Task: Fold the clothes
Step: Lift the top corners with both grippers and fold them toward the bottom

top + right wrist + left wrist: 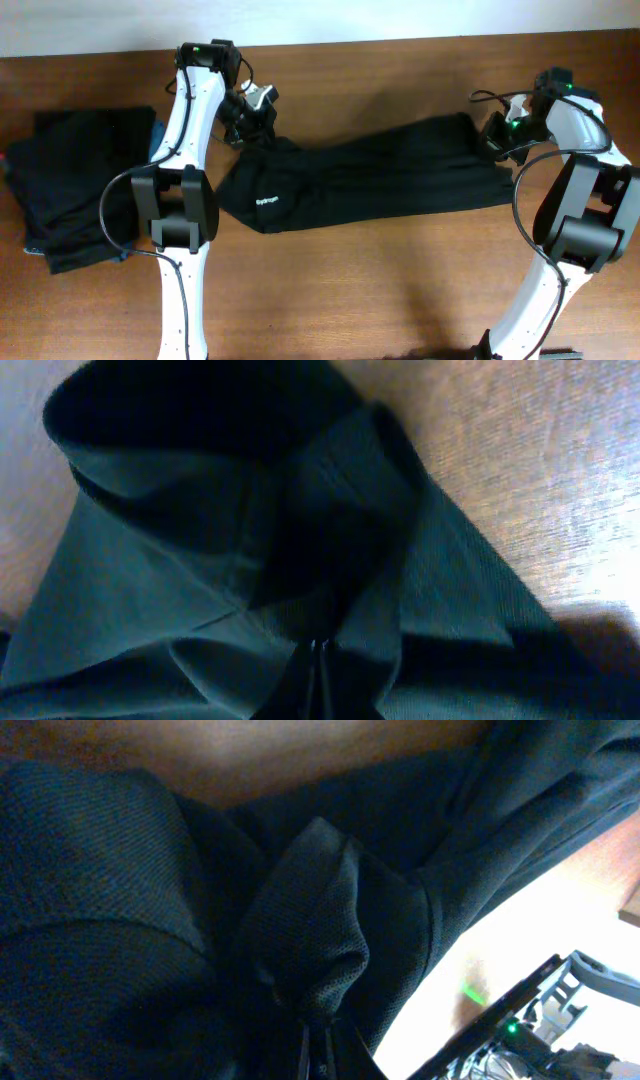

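A black garment with a small white logo lies stretched across the middle of the table. My left gripper is shut on its left end; the left wrist view shows the fabric bunched between the fingers. My right gripper is shut on its right end, with the cloth pinched at the fingertips. A stack of folded dark clothes with a teal-blue edge lies at the far left.
The wooden table stretches in front of the garment. The left arm reaches up between the stack and the garment. The right arm's base stands at the bottom edge, right of centre.
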### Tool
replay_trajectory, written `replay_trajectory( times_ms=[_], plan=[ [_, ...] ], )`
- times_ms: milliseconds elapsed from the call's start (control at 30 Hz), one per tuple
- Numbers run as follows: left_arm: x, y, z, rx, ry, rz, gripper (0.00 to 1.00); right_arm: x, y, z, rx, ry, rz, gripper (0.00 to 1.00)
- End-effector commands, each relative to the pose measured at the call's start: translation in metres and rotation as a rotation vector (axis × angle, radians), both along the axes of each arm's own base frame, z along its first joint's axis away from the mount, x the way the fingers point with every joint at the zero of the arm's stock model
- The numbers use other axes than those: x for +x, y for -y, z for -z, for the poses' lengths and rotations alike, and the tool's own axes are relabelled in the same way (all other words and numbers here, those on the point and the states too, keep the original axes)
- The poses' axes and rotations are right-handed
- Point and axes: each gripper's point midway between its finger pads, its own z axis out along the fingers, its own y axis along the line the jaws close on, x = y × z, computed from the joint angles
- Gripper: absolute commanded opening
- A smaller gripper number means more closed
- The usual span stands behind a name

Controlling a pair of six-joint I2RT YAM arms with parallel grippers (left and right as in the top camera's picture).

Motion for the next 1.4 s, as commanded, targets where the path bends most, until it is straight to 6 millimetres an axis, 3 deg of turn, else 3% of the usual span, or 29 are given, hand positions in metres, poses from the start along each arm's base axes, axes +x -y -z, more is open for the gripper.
replay_trajectory(
  times_ms=[0, 233, 467, 700, 1000, 1133, 1300, 1367],
  plan=[
    [0.0, -0.001, -0.023, -0.009, 0.049, 0.013, 0.02, -0.003, 0.005, -0.013, -0.042, 0.009, -0.006, 0.04],
    [-0.002, -0.001, -0.023, -0.007, 0.036, 0.014, 0.31, -0.021, 0.025, -0.003, -0.171, -0.082, -0.005, 0.04],
    [-0.014, 0.002, -0.026, -0.019, -0.013, 0.016, 0.35, -0.021, 0.029, -0.002, -0.193, -0.082, -0.012, 0.04],
    [-0.019, 0.006, -0.019, 0.027, -0.019, 0.049, 0.34, -0.022, 0.028, 0.002, -0.193, -0.084, -0.039, 0.04],
    [-0.049, 0.0, 0.016, 0.151, -0.135, 0.109, 0.29, -0.022, 0.029, 0.003, -0.193, -0.084, -0.039, 0.04],
    [-0.05, -0.001, 0.027, 0.153, -0.14, 0.109, 0.28, -0.022, 0.028, 0.003, -0.193, -0.084, -0.039, 0.04],
    [-0.057, -0.005, 0.026, 0.18, -0.172, 0.118, 0.06, -0.022, 0.028, 0.003, -0.193, -0.085, -0.04, 0.04],
    [-0.062, -0.008, 0.03, 0.214, -0.189, 0.124, 0.02, -0.021, 0.028, 0.003, -0.193, -0.084, -0.04, 0.04]
  ],
)
